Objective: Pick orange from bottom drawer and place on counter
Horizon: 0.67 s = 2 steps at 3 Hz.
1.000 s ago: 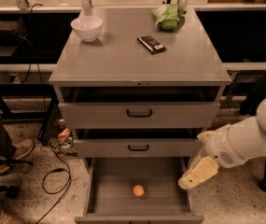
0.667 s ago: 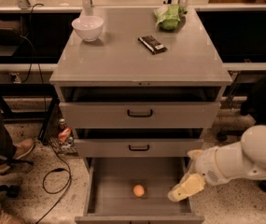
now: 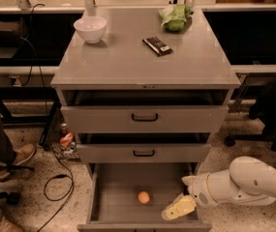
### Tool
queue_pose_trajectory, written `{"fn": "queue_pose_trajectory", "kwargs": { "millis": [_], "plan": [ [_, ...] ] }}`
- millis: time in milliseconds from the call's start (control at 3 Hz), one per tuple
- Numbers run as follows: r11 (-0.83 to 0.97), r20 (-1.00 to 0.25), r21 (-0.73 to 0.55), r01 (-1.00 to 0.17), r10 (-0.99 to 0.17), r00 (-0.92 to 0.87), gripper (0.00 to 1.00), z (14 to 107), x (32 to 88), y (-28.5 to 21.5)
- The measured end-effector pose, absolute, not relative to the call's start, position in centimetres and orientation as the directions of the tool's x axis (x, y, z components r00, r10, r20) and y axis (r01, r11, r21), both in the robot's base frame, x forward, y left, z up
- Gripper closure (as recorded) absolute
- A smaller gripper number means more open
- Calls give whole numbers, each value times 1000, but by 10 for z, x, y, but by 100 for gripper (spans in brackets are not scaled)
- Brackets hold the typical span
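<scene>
**Workspace.** The grey cabinet has three drawers. The bottom drawer (image 3: 113,190) is pulled fully out and its flat floor is exposed. The top drawer (image 3: 145,118) and the middle drawer (image 3: 144,153), both with black handles, each stand slightly out from the cabinet.

**Target.** The orange (image 3: 144,197) lies on the bottom drawer floor, near the middle and toward the front edge. Nothing touches it.

**Gripper.** The gripper (image 3: 178,208) is inside the bottom drawer at the front right corner, low over the floor. The white arm (image 3: 253,181) reaches in from the right. The gripper's cream tip points left, toward the orange. The orange lies to the gripper's left and a little further back, near but clearly apart. How wide the gripper is set cannot be told. It holds nothing.

**Counter.** The counter (image 3: 118,62) carries a white bowl (image 3: 90,29) at the rear left, a green leafy bundle (image 3: 175,17) at the rear right and a dark flat packet (image 3: 157,46) in front of the bundle.
</scene>
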<state>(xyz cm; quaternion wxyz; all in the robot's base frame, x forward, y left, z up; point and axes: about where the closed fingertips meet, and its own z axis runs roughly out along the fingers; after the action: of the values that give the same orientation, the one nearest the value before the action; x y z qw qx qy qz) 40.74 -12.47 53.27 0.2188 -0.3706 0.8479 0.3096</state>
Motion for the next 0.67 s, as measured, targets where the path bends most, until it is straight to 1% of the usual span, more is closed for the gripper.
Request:
{"fn": "queue_pose_trajectory", "kwargs": {
  "millis": [333, 667],
  "plan": [
    [534, -600, 363, -764, -493, -630, 0, 533, 407, -125],
    [542, -622, 337, -769, -485, -615, 0, 500, 418, -138]
  ]
}}
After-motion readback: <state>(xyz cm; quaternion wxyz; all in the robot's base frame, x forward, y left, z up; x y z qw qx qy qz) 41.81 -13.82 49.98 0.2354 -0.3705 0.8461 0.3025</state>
